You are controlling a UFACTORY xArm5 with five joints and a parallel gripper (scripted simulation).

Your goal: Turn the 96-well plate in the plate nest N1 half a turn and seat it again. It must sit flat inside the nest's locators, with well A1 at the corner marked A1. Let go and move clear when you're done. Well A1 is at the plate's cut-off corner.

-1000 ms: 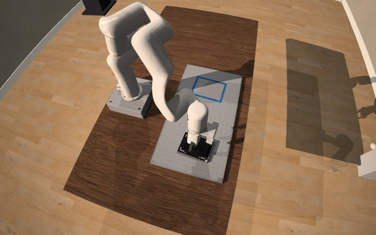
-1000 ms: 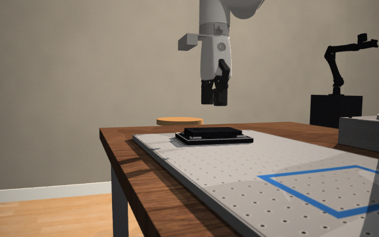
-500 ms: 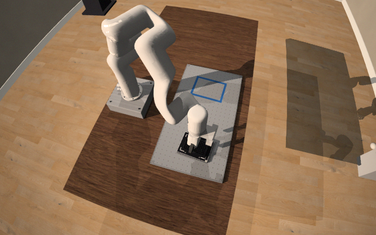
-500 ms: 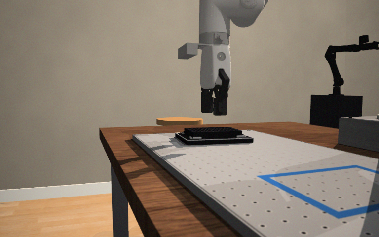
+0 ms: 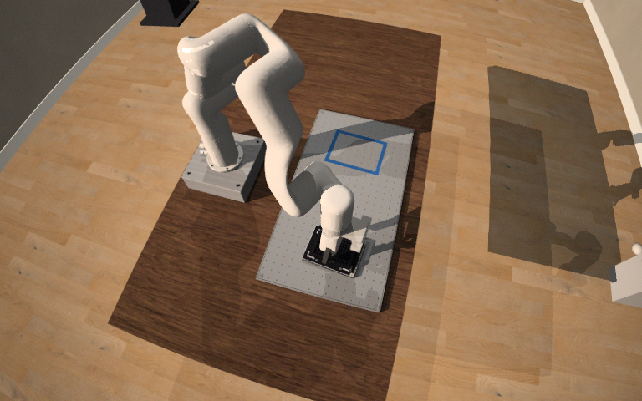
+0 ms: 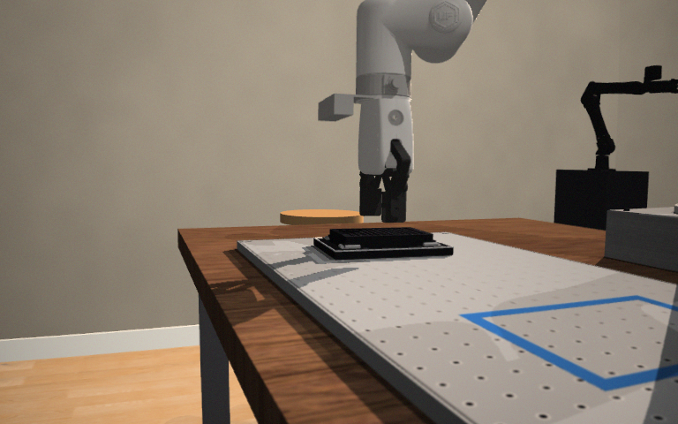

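The black 96-well plate (image 6: 380, 236) lies flat in the dark plate nest (image 6: 383, 247) near the front end of the grey perforated board; it also shows in the overhead view (image 5: 337, 255). My gripper (image 6: 383, 212) hangs straight above the plate, a short way over its top, with fingers open and nothing between them. In the overhead view the gripper (image 5: 329, 252) and wrist cover much of the plate. The plate's cut-off corner and the A1 mark are too small to tell.
A blue rectangle outline (image 5: 355, 152) is marked on the far part of the board. The arm's grey base block (image 5: 223, 169) stands left of the board. A black stand with a dark arm (image 6: 601, 194) and an orange disc (image 6: 321, 216) lie beyond the table.
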